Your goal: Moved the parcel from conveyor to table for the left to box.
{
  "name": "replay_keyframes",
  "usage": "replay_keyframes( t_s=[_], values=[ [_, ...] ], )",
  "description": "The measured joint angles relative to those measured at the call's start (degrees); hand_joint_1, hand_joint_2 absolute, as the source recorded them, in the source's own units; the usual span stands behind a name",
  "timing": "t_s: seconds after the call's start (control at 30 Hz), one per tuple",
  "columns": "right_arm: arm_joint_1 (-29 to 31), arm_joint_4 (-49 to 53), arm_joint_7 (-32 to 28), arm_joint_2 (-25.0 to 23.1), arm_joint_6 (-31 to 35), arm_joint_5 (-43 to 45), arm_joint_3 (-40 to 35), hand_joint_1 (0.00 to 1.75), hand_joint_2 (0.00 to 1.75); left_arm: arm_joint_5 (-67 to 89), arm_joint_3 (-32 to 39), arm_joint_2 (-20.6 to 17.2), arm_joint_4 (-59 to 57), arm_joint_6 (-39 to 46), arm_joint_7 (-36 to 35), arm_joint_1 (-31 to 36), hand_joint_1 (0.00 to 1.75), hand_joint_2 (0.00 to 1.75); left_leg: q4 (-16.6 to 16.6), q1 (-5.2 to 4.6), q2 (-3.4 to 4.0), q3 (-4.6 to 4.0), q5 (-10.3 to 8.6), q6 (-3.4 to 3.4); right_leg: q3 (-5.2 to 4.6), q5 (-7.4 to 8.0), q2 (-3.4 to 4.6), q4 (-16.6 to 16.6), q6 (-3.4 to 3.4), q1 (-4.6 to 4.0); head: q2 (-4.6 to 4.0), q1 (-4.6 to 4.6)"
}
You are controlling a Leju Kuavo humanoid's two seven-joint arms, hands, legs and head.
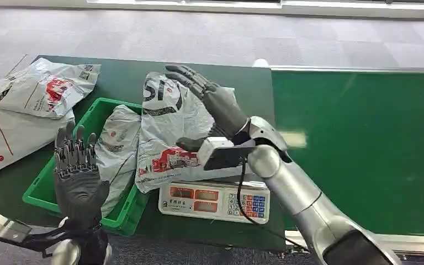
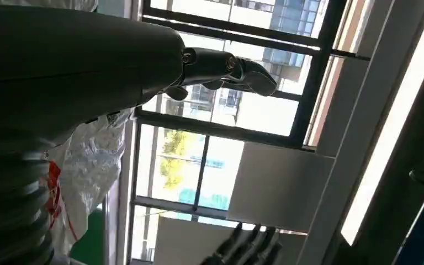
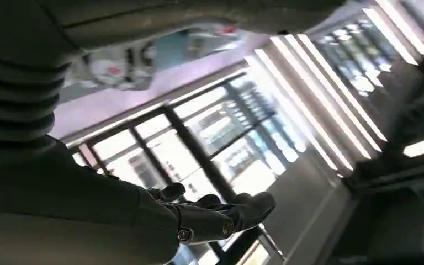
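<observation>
So the parcel (image 1: 171, 130) is lying on the scale (image 1: 214, 200) on the table (image 1: 121, 77), its left edge drooping over the rim of the green bin (image 1: 47, 182). My guess is it's parked there to get weighed before the left side takes over and boxes it. There's already another bag (image 1: 116, 146) in the bin, and two more bags (image 1: 30, 88) sit further left on the table.

The right hand (image 1: 210, 96) is above the parcel with its fingers stretched out straight and apart, holding nothing. From here it looks just over the top half of the bag; whether the palm is touching it I can't tell. The belt (image 1: 364, 149) on the right has nothing on it that I can see.

The left hand (image 1: 77, 171) is up near the bin's front-left corner, fingers straight and pointing up, also holding nothing, and the parcel is off to its right, not in contact. Looks to me like the drop-off part is basically done.
</observation>
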State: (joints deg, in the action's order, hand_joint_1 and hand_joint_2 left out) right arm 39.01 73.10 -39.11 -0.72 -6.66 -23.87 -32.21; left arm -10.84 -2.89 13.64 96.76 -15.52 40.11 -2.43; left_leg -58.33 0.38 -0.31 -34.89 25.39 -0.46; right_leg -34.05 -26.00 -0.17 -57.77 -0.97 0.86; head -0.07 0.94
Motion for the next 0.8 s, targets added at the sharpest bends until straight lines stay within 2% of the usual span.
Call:
replay_keyframes(
  t_s=[0.07, 0.17, 0.4, 0.53, 0.6, 0.7, 0.77, 0.8],
  values=[
    [-1.8, 7.6, -0.8, 1.2, -4.1, 7.2, 3.6, 0.0, 0.0, 0.2, 0.0, 0.0, 0.0, 0.4, -0.1, 0.3, 0.0, 1.75, 0.0, 0.0, 0.02, -0.02, 0.03, 0.01, 0.0, 0.0, 0.03, 0.0, 0.0, 0.0, 0.0, -0.02],
    [-3.7, 14.1, -1.0, 2.3, -6.3, 11.1, 6.4, 0.0, 0.0, 0.8, 0.0, 0.0, 0.0, 1.1, 0.0, 0.8, 0.0, 1.75, 0.0, -0.01, 0.11, 0.01, 0.09, -0.01, -0.02, 0.0, 0.11, 0.0, 0.0, 0.01, 0.0, -0.02],
    [-5.5, 21.6, -1.1, 3.3, -7.0, 12.1, 9.3, 0.0, 0.0, 1.2, 0.0, 0.0, 0.0, 1.3, 0.0, 0.9, 0.0, 1.75, 0.0, 0.0, 0.12, 0.06, 0.07, -0.02, 0.0, 0.01, 0.15, 0.0, 0.01, 0.0, 0.0, 0.0],
    [-6.2, 24.8, -1.0, 3.6, -8.7, 16.5, 10.2, 0.0, 0.0, 5.3, 0.0, 0.0, 1.0, 4.7, 0.0, 1.1, 0.0, 1.75, 0.0, 0.0, 0.11, 0.06, 0.05, -0.04, 0.01, 0.01, 0.15, 0.0, 0.0, 0.0, 0.0, 0.0],
    [-6.6, 26.9, -1.0, 3.7, -10.0, 18.2, 11.6, 0.0, 0.0, 11.3, 0.0, -0.1, 2.3, 9.6, 0.1, 2.0, 0.0, 1.75, 0.0, 0.0, 0.11, 0.06, 0.05, -0.04, 0.01, 0.01, 0.13, 0.0, 0.0, 0.0, 0.0, 0.0],
    [-8.5, 30.1, -1.0, 3.7, -11.9, 19.0, 13.9, 0.0, 0.0, 28.5, -0.2, -0.8, 4.2, 22.0, -0.3, 4.8, 0.0, 1.75, 0.0, 0.0, 0.06, 0.05, 0.05, -0.04, 0.02, 0.01, 0.09, 0.0, 0.0, 0.01, 0.0, 0.0],
    [-9.9, 31.9, -1.0, 3.7, -12.9, 19.0, 15.3, 0.0, 0.0, 45.9, -2.0, -2.5, 3.8, 23.9, -5.1, 8.2, 0.0, 1.75, 0.0, 0.0, 0.01, 0.08, 0.05, -0.03, 0.01, 0.0, -0.01, 0.0, 0.0, 0.01, 0.0, 0.02],
    [-10.4, 32.6, -1.0, 3.7, -13.2, 18.5, 15.6, 0.0, 1.75, 57.6, -3.7, -3.6, 2.2, 21.8, -9.9, 11.1, 0.0, 1.75, 0.0, -0.01, -0.01, 0.06, 0.01, 0.02, 0.0, 0.0, -0.09, 0.0, -0.01, 0.02, 0.0, 0.02]
  ],
)
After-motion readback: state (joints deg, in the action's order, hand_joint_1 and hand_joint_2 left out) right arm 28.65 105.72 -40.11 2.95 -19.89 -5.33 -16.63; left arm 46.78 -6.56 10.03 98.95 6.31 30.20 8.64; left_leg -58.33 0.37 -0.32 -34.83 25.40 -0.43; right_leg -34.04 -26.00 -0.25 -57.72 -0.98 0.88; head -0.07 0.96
